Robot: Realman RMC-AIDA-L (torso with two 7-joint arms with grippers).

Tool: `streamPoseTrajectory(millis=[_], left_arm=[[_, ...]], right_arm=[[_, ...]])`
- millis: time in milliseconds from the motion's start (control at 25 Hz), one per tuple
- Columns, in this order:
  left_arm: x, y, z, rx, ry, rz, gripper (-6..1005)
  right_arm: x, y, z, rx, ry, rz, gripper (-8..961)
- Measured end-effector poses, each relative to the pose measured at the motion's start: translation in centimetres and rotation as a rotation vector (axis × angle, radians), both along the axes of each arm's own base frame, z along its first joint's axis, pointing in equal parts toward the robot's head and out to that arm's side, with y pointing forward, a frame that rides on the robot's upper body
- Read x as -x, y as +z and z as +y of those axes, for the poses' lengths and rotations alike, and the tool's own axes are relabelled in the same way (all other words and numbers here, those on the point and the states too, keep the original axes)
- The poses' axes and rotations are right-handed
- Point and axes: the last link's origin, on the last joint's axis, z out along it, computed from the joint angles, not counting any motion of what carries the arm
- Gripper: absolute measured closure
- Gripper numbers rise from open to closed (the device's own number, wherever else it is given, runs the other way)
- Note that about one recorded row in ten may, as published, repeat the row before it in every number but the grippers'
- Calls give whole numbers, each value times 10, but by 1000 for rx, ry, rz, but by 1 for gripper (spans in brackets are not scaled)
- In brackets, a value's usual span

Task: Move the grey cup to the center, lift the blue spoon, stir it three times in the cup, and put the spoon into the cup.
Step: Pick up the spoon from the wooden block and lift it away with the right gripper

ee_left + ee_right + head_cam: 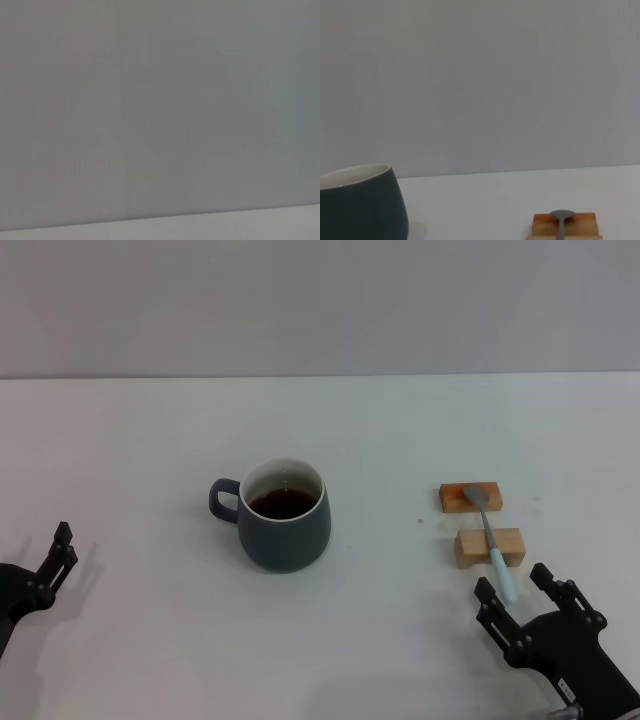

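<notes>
The grey cup [285, 525] stands upright mid-table with its handle to the left and dark liquid inside. The right wrist view shows its side [360, 205]. The blue spoon [488, 530] lies across two wooden blocks to the right of the cup, bowl on the far block and pale handle pointing toward me. Its bowl [562, 216] shows in the right wrist view. My right gripper [515, 590] is open and empty just before the spoon's handle end, low over the table. My left gripper [62, 550] is open and empty at the far left edge, well away from the cup.
The spoon rests on a far wooden block [452, 498], also in the right wrist view [542, 224], and a near one [470, 548]. The white table [380, 640] runs back to a plain grey wall. The left wrist view shows only wall and table edge.
</notes>
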Motion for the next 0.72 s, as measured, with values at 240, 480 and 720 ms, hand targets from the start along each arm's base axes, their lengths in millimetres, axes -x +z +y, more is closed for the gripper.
streamPoseTrajectory(millis=[240, 480, 720], left_arm=[[0, 0, 0, 0, -1, 1, 142], [0, 0, 0, 2, -1, 3, 142], [0, 0, 0, 3, -4, 3, 142]], right_arm=[[1, -1, -1, 16, 6, 10, 315], [0, -2, -1, 28, 3, 16, 450], [-1, -1, -1, 26, 0, 15, 480]])
